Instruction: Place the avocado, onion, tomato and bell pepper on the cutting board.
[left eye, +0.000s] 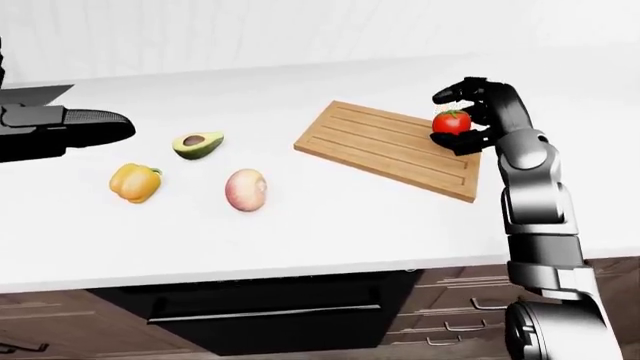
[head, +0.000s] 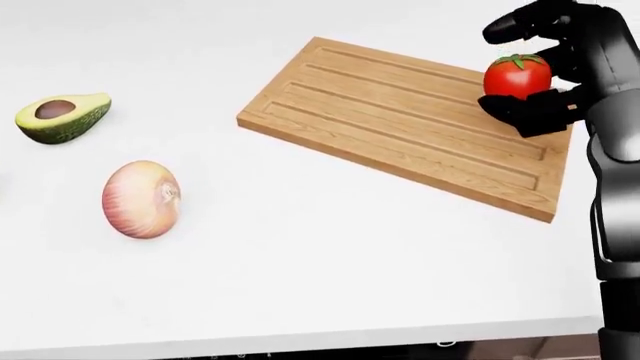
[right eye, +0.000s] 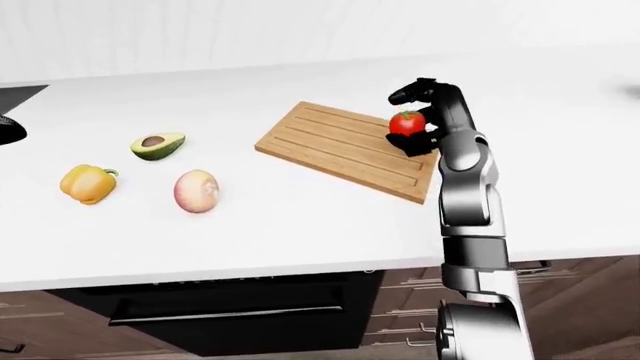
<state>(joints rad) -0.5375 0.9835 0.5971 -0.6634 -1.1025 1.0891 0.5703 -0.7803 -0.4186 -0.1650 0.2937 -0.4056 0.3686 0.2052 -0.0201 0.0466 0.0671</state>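
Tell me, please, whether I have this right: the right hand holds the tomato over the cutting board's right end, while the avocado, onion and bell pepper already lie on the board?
Not quite. The right hand does hold the tomato over the right end of the cutting board, but the avocado, onion and bell pepper lie on the white counter to the board's left, as the left-eye view shows.

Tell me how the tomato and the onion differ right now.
The tomato is red with a green stem and is held by the right hand over the cutting board; the onion is pale pink and lies free on the white counter. In the head view the onion looks larger. Both are roundish and whole.
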